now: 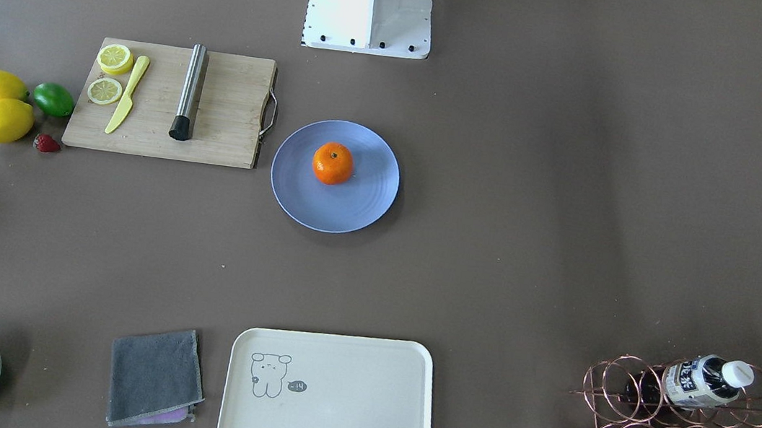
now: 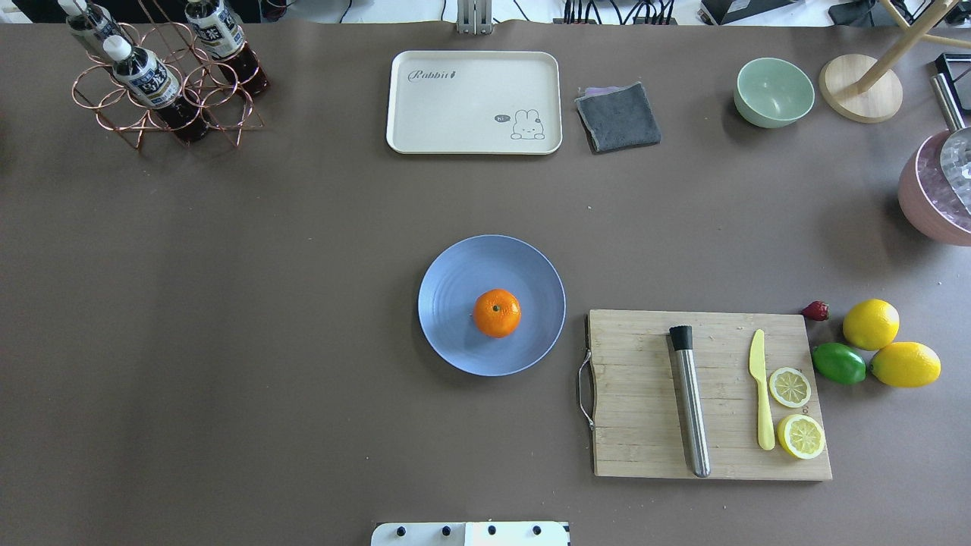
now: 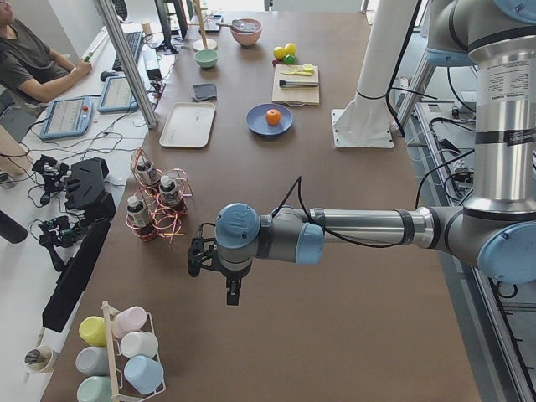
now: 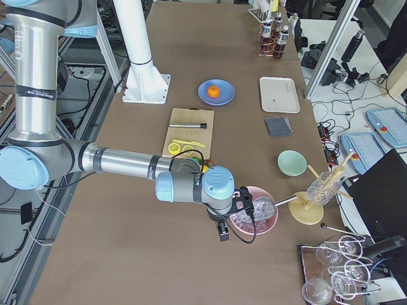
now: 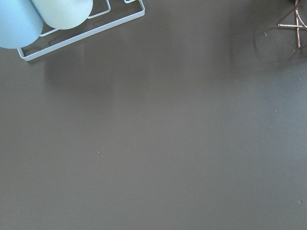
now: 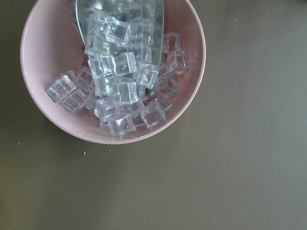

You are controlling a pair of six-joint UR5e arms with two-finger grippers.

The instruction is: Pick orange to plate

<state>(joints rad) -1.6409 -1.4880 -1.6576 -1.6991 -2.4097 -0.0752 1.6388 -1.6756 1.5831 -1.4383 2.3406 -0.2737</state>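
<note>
The orange (image 1: 333,163) (image 2: 497,312) rests upright on the periwinkle-blue plate (image 1: 360,208) (image 2: 455,284) at the table's middle, slightly off the plate's centre. Neither gripper is near it. My left gripper (image 3: 228,289) hangs over bare table at the far left end, beside the bottle rack; I cannot tell its state. My right gripper (image 4: 222,232) hovers at the opposite end by a pink bowl of ice; I cannot tell its state either.
A wooden cutting board (image 2: 645,394) with a steel rod (image 2: 690,402), yellow knife and lemon slices lies right of the plate. Lemons (image 2: 871,324), a lime and a strawberry sit beyond it. Cream tray (image 2: 455,106), grey cloth, green bowl (image 2: 774,92), bottle rack (image 2: 163,83), pink ice bowl (image 6: 38,103).
</note>
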